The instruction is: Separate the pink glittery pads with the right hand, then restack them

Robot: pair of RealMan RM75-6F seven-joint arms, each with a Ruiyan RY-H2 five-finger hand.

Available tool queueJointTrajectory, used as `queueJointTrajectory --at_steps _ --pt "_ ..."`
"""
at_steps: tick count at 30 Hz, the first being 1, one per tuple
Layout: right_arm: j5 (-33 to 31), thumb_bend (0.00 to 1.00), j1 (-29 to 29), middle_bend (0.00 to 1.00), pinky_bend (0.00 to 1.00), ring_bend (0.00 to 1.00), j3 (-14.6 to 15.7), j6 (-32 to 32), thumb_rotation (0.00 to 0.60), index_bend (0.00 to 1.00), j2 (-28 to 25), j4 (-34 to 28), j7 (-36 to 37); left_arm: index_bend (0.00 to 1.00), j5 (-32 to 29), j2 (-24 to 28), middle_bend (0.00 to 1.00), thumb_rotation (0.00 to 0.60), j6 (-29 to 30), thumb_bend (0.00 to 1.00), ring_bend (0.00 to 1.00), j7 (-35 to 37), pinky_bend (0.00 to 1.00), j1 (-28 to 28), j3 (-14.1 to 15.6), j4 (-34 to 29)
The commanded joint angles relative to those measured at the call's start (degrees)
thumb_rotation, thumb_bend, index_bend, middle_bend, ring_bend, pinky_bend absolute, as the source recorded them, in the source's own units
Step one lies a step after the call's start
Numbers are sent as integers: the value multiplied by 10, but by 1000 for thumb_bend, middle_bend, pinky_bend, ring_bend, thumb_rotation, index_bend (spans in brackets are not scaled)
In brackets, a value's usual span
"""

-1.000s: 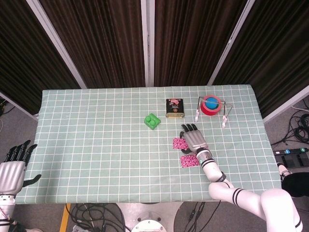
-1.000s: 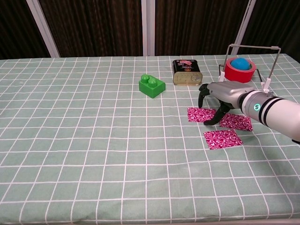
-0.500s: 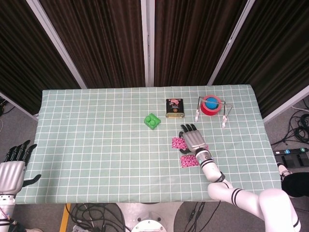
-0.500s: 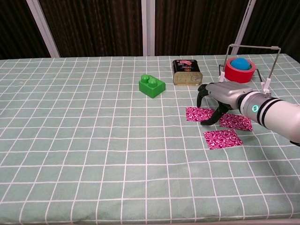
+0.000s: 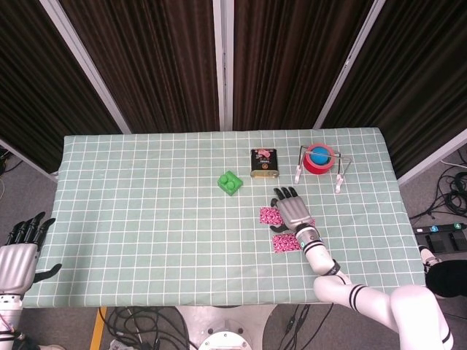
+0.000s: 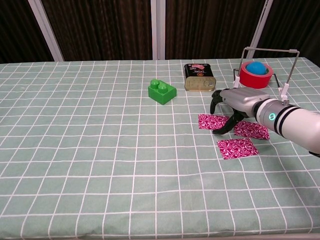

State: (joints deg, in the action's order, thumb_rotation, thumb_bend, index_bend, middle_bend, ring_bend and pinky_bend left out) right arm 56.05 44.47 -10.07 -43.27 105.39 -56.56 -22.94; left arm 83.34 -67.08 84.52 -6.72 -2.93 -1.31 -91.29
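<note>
Pink pads (image 6: 234, 135) lying apart in three, separating apparently done, restacking left; right hand (image 6: 233, 102) palm-down over them, fingers spread, thumb touching the farthest-left one.

This looks like a robotics lab set up for recording: a table (image 5: 146, 219) covered in a pale green cloth with a white grid stands before dark floor-length curtains (image 5: 160, 65) hung between slanting white metal frame bars (image 5: 87, 65), while loose black cables (image 5: 449, 189) and a grey power strip (image 5: 441, 238) lie on the grey floor beside it
</note>
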Motion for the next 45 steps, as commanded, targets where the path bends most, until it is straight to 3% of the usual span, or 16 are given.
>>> queueJointTrajectory --at_steps 1,5,14,20,26,31,36,45 --pt "1 115 0 66 0 0 -1 -1 428 382 3 3 1 176 0 0 150 600 0 31 116 1 127 0 0 1" --pt "6 116 -1 85 0 0 -2 -7 431 431 4 4 6 176 0 -1 150 600 0 30 115 1 127 0 0 1" --pt "14 116 -4 89 0 0 -5 -10 454 437 3 2 16 176 -1 -1 150 600 1 30 116 4 127 2 0 2" --pt "44 118 -13 89 0 0 -1 -26 458 435 -37 -47 36 176 0 0 150 600 3 30 115 8 128 4 1 5" --pt "96 117 -40 89 0 0 35 -30 454 434 -116 -135 71 176 3 1 150 600 8 30 116 9 128 5 0 3" --pt "151 117 -61 89 0 0 77 -25 456 429 -164 -174 111 176 6 2 150 600 6 30 116 4 127 2 -2 -3" --pt "203 117 -68 90 0 0 102 -29 454 423 -173 -163 154 176 12 3 150 600 11 30 116 1 127 2 -1 -4" --pt "257 118 -65 90 0 0 117 -35 457 423 -158 -118 205 176 15 2 150 600 20 30 116 7 127 11 5 1"
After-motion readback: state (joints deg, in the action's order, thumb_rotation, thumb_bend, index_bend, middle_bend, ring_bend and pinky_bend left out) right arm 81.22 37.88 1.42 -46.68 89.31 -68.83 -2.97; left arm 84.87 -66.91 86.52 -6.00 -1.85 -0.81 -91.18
